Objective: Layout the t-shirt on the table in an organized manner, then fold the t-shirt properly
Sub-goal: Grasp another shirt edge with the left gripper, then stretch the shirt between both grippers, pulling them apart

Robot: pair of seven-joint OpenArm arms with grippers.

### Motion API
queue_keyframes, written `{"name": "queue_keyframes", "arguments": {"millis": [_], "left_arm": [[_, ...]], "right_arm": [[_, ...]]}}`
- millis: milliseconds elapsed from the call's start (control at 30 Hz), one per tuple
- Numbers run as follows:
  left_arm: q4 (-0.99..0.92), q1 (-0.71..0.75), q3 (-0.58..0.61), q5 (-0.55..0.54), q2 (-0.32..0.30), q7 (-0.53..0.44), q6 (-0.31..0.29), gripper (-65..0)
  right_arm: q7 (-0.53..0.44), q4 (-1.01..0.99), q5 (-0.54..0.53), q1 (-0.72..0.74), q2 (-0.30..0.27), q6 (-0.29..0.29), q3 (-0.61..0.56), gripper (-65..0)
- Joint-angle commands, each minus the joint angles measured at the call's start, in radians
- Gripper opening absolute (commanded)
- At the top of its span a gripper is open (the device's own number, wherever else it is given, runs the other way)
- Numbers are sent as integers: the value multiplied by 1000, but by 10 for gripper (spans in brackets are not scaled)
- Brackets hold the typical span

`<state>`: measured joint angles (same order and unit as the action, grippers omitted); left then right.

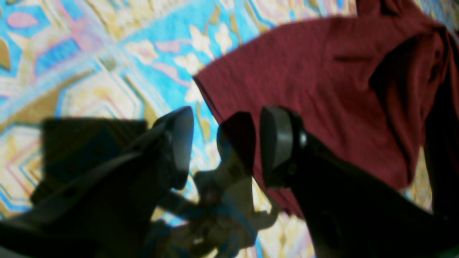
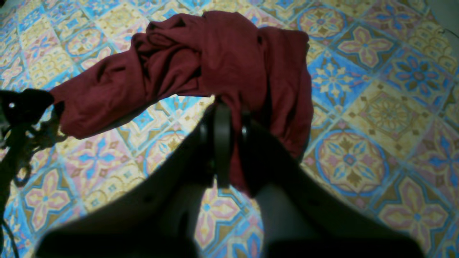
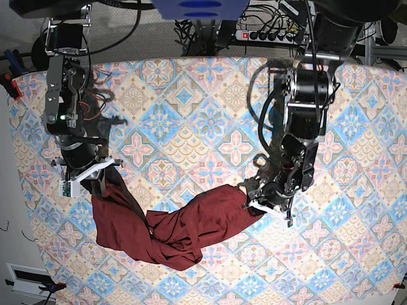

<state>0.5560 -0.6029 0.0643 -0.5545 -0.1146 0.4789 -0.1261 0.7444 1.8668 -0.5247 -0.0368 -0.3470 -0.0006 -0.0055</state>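
The t-shirt [image 3: 172,229] lies bunched and twisted on the table [image 3: 203,127], a dark maroon band stretching between the two arms, with its thickest, most crumpled folds sagging toward the table's near edge. One end of the cloth rises toward the right gripper [image 2: 222,143], which in the base view stands at the shirt's left end; the other end reaches the left gripper [image 1: 226,143] at the shirt's right end.

In the right wrist view the right gripper's jaws are pressed together with a fold of the maroon fabric pinched between them, and the shirt spreads away from that pinch in a knotted mass, one long part trailing off to the side across the patterned tiles. Part of the cloth there hangs clear of the table.

In the left wrist view the left gripper's fingers [image 1: 276,143] stand apart with the shirt's edge and the floral table surface showing through the gap. The flat edge of the shirt lies just beyond the fingertips, and one finger overlaps the cloth in the picture; whether it touches the fabric I cannot tell, as that view is blurred
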Motion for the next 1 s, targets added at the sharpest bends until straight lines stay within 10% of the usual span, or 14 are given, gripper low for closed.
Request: {"name": "queue_keyframes", "arguments": {"millis": [0,267,433,600,967], "left_arm": [[-11,-27,2,-2,11,-1,-1,-352],[-18,-30,6,1,59,-22,-2,-365],[-18,-30,6,3,71,-22,-4,-650],[31,-41,4,1,59,-21,-4,-650],[399,-35,-7,-11,-211,40,-4,-650]], "right_arm": [[-29,30,-4,18,-13,6,6,-647],[-29,58,-4,18,-13,6,8,-647],[-29,58,-4,16,-13,6,9,-647],[-33,58,-4,-16,-13,6,14,-647],[-30,40,1,2,-14,6,14,-647]]}}
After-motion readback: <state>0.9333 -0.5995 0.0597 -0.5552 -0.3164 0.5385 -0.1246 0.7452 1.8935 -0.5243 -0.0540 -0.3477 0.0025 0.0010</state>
